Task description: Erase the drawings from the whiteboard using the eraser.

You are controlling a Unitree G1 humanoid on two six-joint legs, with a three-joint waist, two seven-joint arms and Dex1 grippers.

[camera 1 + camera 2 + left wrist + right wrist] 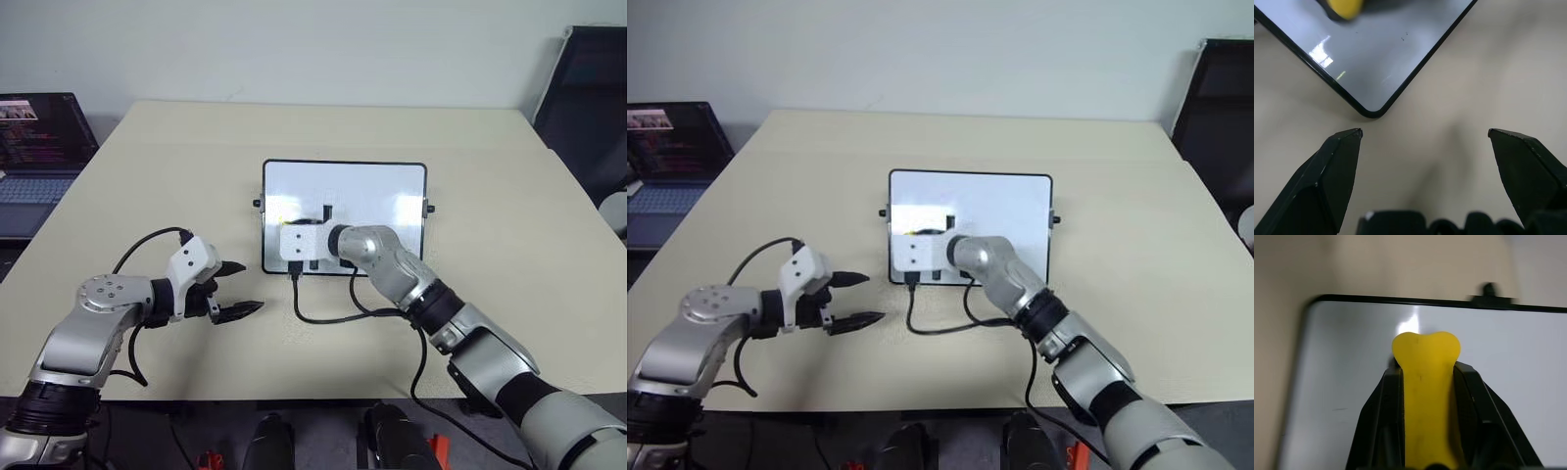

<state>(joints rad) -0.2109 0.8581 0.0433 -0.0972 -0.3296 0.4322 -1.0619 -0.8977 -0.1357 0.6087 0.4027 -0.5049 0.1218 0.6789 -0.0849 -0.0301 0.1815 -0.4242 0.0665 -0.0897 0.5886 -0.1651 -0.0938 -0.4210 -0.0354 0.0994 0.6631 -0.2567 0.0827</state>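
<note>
Whiteboard: black-framed, lying flat on the beige surface near its middle; a faint thin mark shows on the white face in the right wrist view, drawings otherwise not legible. Eraser: yellow, clamped between the black fingers of the right claw, held over the board's left part. Left claw: fingers spread wide and holding nothing, above bare surface just off the board's near-left corner; laptop at the far left.
</note>
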